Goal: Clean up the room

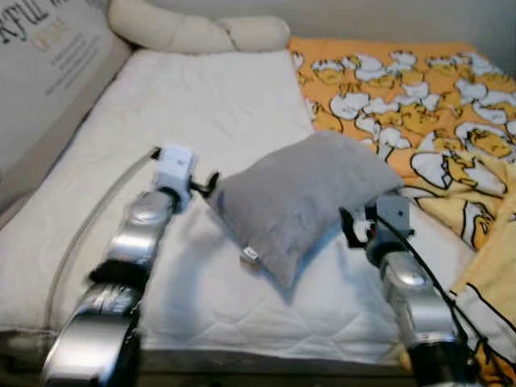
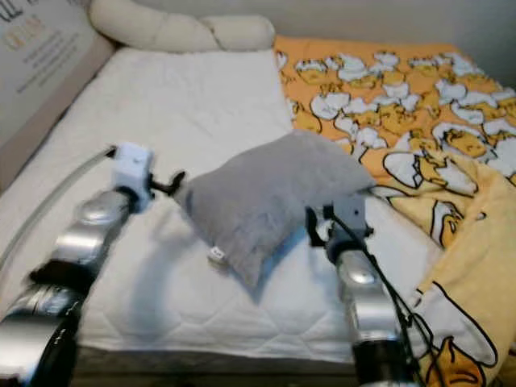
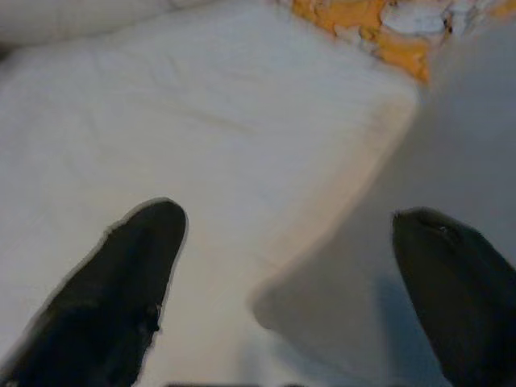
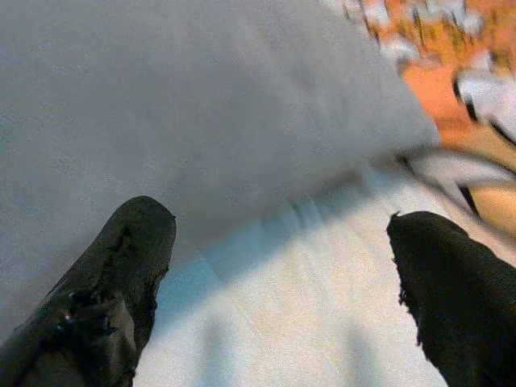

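Observation:
A grey pillow (image 1: 302,197) sits tilted over the middle of the white mattress (image 1: 201,105), casting a shadow beneath it, between my two arms. My left gripper (image 1: 205,184) is at the pillow's left corner. In the left wrist view its fingers (image 3: 137,274) are spread apart, with the pillow (image 3: 459,145) beside one of them. My right gripper (image 1: 352,227) is against the pillow's lower right edge. The right wrist view shows this gripper (image 4: 278,214) open too, the pillow (image 4: 201,97) just beyond its fingertips.
An orange blanket with a duck print (image 1: 419,89) covers the right side of the bed and spills over its front right corner. A cream bolster (image 1: 197,31) lies at the far end. A printed board (image 1: 40,72) lines the left side.

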Controlling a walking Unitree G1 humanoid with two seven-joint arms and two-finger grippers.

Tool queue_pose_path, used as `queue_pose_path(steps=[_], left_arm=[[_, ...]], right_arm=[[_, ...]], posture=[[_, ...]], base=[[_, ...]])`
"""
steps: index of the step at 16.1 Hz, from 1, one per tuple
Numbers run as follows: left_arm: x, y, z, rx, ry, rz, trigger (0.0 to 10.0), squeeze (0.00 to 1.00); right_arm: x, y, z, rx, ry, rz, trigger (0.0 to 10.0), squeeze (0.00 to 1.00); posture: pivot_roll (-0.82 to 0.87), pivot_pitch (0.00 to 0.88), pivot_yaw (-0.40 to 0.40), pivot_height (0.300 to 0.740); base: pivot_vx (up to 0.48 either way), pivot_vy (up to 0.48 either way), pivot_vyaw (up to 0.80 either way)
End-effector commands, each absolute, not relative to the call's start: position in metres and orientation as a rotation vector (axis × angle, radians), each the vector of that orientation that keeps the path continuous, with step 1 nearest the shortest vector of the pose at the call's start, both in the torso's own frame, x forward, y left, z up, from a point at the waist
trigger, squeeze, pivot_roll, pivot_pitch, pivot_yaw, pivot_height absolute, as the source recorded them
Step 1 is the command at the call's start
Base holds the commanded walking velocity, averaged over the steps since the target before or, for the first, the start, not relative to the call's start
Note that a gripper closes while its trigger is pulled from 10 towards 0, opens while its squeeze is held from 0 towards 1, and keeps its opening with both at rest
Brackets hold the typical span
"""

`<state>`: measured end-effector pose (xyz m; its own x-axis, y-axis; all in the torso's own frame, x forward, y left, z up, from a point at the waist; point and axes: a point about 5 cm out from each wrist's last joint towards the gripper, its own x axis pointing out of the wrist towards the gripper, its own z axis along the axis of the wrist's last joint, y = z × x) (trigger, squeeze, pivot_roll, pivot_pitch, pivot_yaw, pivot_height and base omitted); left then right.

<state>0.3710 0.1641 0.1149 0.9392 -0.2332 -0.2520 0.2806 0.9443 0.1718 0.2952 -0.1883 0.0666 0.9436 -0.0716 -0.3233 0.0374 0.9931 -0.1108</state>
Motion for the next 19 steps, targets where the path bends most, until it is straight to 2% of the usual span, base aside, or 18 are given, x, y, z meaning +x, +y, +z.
queue_pose_path(steps=[1,4,7,9,10,11,13,15,19], left_arm=[[0.374,0.156,0.110,0.233,0.250,-0.251,10.0,0.00],[0.371,0.138,0.091,0.286,0.311,-0.199,10.0,0.00],[0.358,0.115,0.067,0.264,0.417,-0.275,10.0,0.00],[0.350,0.099,0.058,0.176,0.460,-0.398,10.0,0.00],[0.345,0.083,0.058,-0.056,0.490,-0.568,10.0,0.00],[0.343,0.080,0.059,-0.093,0.490,-0.616,10.0,0.00],[0.333,0.073,0.060,-0.137,0.526,-0.910,10.0,0.00],[0.324,0.072,0.061,-0.172,0.561,-1.085,10.0,0.00],[0.320,0.066,0.085,-0.260,0.474,-1.336,10.0,0.00]], right_arm=[[0.296,-0.196,0.061,-0.132,0.390,-0.102,10.0,0.00],[0.301,-0.204,0.049,-0.112,0.465,-0.149,10.0,0.00],[0.316,-0.183,0.040,-0.119,0.504,-0.030,10.0,0.00],[0.327,-0.169,0.047,-0.081,0.469,0.019,10.0,0.00],[0.339,-0.155,0.058,-0.019,0.417,0.063,10.0,0.00],[0.342,-0.152,0.060,0.002,0.404,0.072,10.0,0.00],[0.348,-0.142,0.068,0.079,0.366,0.114,10.0,0.00],[0.349,-0.138,0.070,0.129,0.352,0.140,10.0,0.00],[0.346,-0.155,0.069,0.212,0.345,0.108,10.0,0.00]], posture=[[-0.13,0.000,0.028,0.740],[-0.16,0.000,0.032,0.740],[-0.16,0.000,0.027,0.740],[-0.15,0.000,0.019,0.740],[-0.13,0.000,0.006,0.740],[-0.13,0.000,0.004,0.740],[-0.10,0.000,-0.016,0.740],[-0.09,0.000,-0.022,0.740],[-0.10,0.000,-0.013,0.740]], base=[[0.000,0.000,0.00],[0.000,0.000,0.00],[0.000,0.000,0.00],[0.000,0.000,0.00],[0.000,0.000,0.00],[0.000,0.000,0.00],[0.000,0.000,0.00],[0.000,0.000,0.00],[0.000,0.000,0.00]])
